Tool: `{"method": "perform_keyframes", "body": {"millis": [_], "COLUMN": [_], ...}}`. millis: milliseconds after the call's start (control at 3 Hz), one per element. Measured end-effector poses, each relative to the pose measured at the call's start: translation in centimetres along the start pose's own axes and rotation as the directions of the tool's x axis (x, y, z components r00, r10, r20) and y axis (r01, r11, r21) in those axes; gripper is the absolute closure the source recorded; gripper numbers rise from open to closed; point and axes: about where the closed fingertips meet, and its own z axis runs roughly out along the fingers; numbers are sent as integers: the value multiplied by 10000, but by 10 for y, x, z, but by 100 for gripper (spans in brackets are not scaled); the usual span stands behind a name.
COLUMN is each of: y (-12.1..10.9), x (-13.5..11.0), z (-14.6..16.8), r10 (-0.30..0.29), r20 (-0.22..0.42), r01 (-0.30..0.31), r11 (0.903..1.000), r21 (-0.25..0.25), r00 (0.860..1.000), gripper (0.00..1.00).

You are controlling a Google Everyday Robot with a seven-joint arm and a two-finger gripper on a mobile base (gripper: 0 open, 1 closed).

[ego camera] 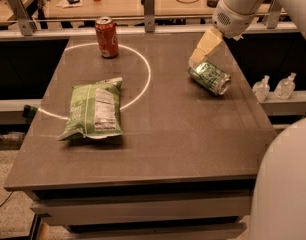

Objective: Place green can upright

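Observation:
The green can (209, 77) lies on its side on the right part of the dark table (163, 134), its silver end toward the right front. My gripper (199, 59), with tan fingers, hangs from the white arm at the upper right. Its tip sits just above the can's far left end, close to it or touching it.
A red soda can (107, 37) stands upright at the table's back left, on a white circle line (145, 79). A flat green chip bag (93, 109) lies left of centre. Two small clear bottles (274, 87) stand on a ledge right of the table. A white robot part (288, 184) fills the lower right.

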Motion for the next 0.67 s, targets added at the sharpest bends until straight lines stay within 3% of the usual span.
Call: {"method": "perform_keyframes", "body": {"millis": [667], "y": [8], "x": [8], "z": [36], "r10": [-244], "r20": [-798], "r01": [204], "r11": [9985], "r21": [-506], "r00": [9965], "gripper": [0]}}
